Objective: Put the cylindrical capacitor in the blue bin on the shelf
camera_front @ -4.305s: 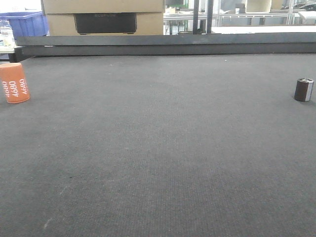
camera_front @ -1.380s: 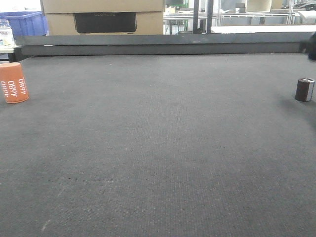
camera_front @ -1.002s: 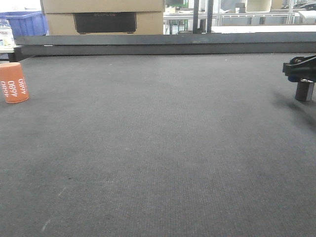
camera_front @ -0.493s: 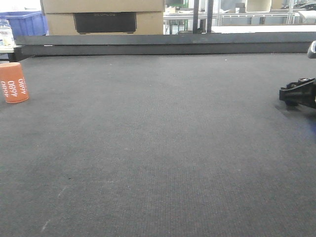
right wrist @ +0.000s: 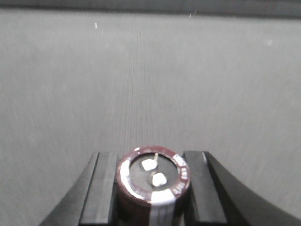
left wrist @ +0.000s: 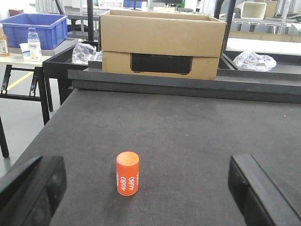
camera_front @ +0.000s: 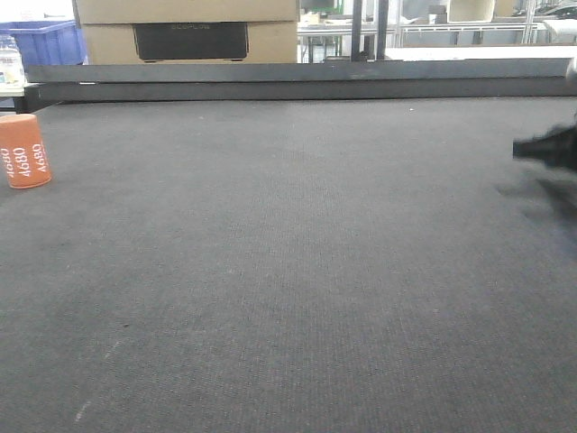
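Holding now: the right hand [right wrist: 153, 188] is clamped on the capacitor [right wrist: 154, 181], one finger against each side of its round body, with the terminal end facing the wrist view.
Where it is: far to the right of the cardboard box [camera_front: 189, 27] and nearer than it, at the right edge of the tabletop [camera_front: 288, 271]. The front view shows only a dark blur there, so I cannot tell whether it rests on the surface or hangs above it.
Left hand [left wrist: 143, 202]: spread wide and holding nothing, with an orange can [left wrist: 127, 173] standing in front of the box, between its fingers.
Handling: it looks light, rigid and smooth-sleeved, so it would likely twist or slip in a loose pinch.
Best hold: mid-body on the sleeve, clear of the terminals.
Shelf: in the background of the front and left wrist views, at top right.
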You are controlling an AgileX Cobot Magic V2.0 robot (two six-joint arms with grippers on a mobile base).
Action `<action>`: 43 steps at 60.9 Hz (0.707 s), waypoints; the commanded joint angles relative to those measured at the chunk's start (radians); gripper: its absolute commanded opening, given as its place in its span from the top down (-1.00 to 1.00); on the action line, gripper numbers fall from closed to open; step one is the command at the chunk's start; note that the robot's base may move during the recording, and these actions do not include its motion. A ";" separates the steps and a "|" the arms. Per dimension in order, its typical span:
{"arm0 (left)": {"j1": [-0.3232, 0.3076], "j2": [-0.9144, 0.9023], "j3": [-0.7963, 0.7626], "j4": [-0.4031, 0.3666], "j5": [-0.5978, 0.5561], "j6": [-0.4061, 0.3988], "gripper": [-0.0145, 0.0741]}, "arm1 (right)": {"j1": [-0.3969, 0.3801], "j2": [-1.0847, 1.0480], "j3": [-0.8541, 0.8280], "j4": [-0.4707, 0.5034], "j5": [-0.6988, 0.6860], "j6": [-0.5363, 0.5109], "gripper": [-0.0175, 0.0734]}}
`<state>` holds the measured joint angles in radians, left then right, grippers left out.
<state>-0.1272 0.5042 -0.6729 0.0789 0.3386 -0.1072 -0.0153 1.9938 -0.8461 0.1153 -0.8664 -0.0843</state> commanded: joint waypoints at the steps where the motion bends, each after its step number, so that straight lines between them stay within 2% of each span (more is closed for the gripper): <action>1: -0.007 0.037 -0.007 -0.007 -0.012 0.000 -0.70 | -0.004 -0.116 -0.002 0.003 0.055 -0.002 0.97; 10: -0.007 0.154 0.023 0.006 -0.086 0.000 -0.70 | 0.000 -0.320 -0.002 0.003 0.236 -0.002 0.97; 21: -0.007 0.391 0.106 0.001 -0.417 0.000 -0.70 | 0.000 -0.569 -0.002 0.003 0.446 -0.002 0.97; 27: -0.007 0.537 0.124 -0.022 -0.554 0.000 -0.70 | 0.000 -0.665 -0.002 0.003 0.525 -0.002 0.97; 43: -0.007 0.934 0.110 -0.141 -0.981 0.000 -0.70 | 0.000 -0.827 -0.002 0.003 0.621 -0.002 0.97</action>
<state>-0.1272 1.3535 -0.5538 -0.0219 -0.4920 -0.1072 -0.0153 1.2044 -0.8461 0.1153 -0.2537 -0.0843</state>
